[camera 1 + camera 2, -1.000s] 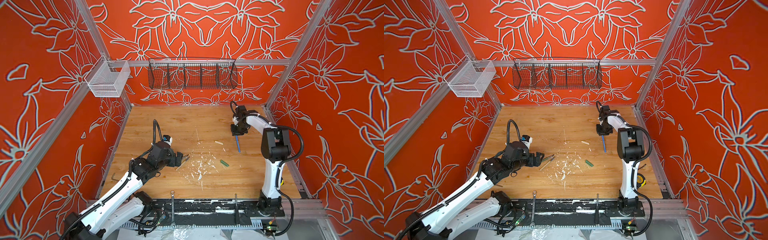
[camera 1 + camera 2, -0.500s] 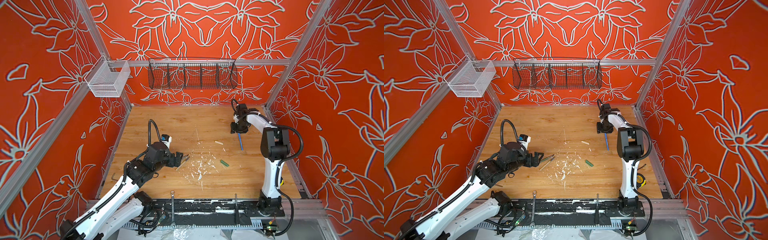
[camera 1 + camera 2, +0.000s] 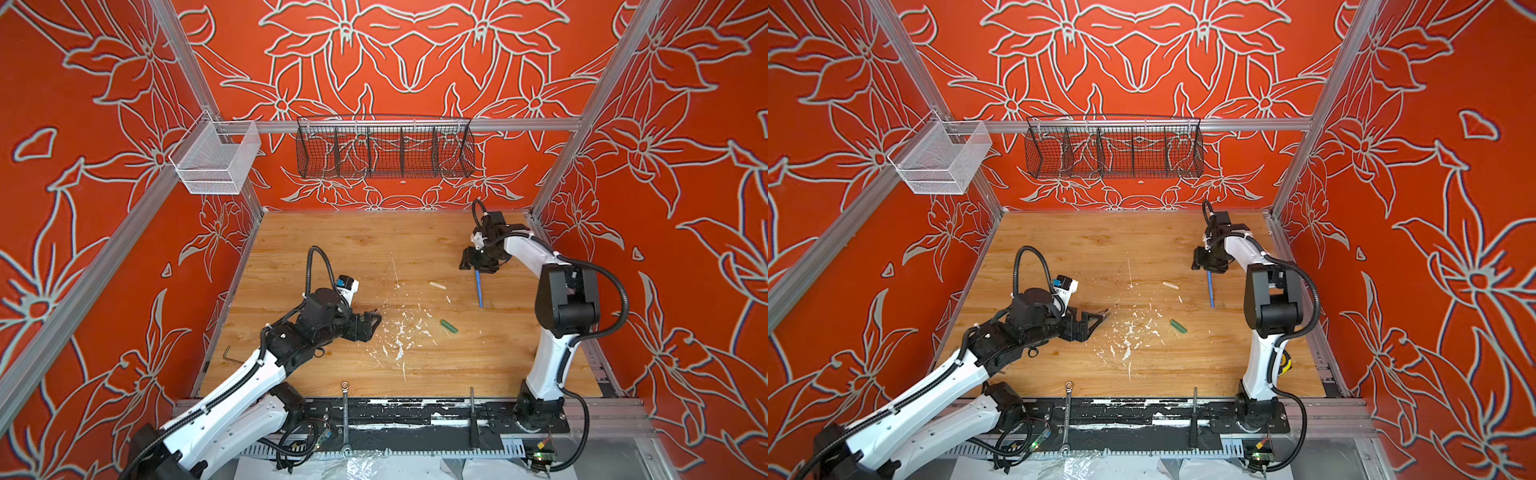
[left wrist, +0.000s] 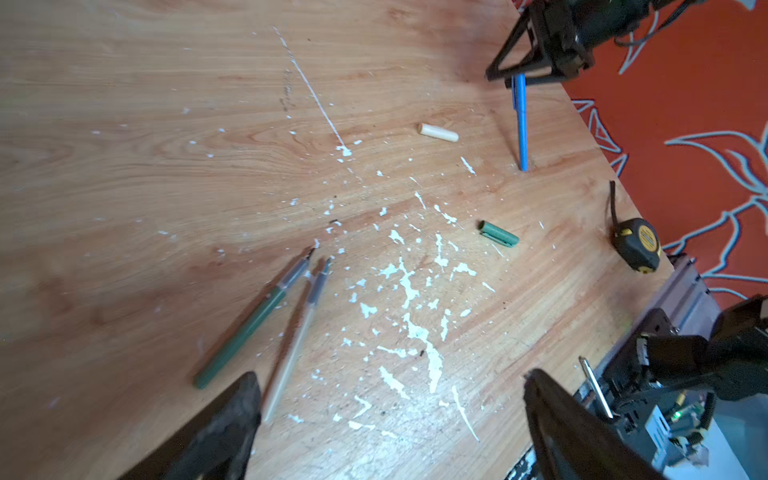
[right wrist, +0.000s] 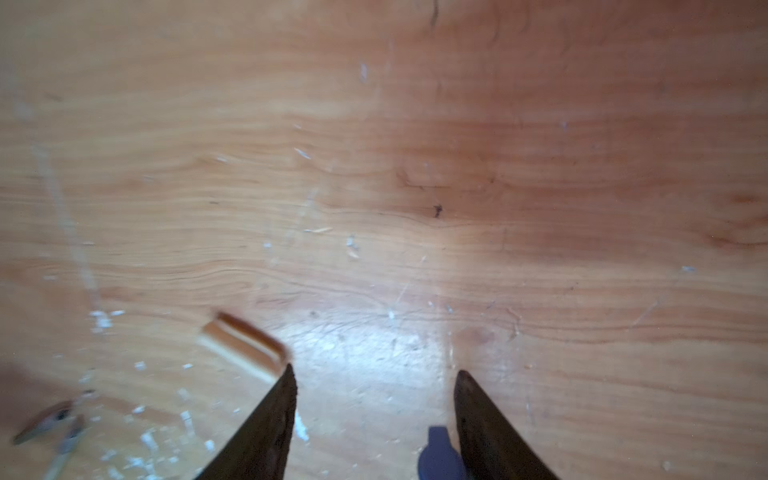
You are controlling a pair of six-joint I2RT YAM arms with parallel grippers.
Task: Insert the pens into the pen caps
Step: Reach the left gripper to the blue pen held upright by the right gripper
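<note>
Bench [image 3: 332, 249] update: my right jaws just popped open, so the blue pen [image 3: 479, 291] lies loose under them, blue cap [image 4: 519, 95] seemingly on. One down, I reckon. Left jaws gape wide, empty, beside the green pen [image 4: 254, 320] and tan pen [image 4: 297, 338]; tan cap [image 4: 438, 133] and green cap [image 4: 498, 235] lie well off, waiting.

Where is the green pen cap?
In both top views the green pen cap lies right of centre, beside the white paint flecks, in front of the tan pen cap.
</note>
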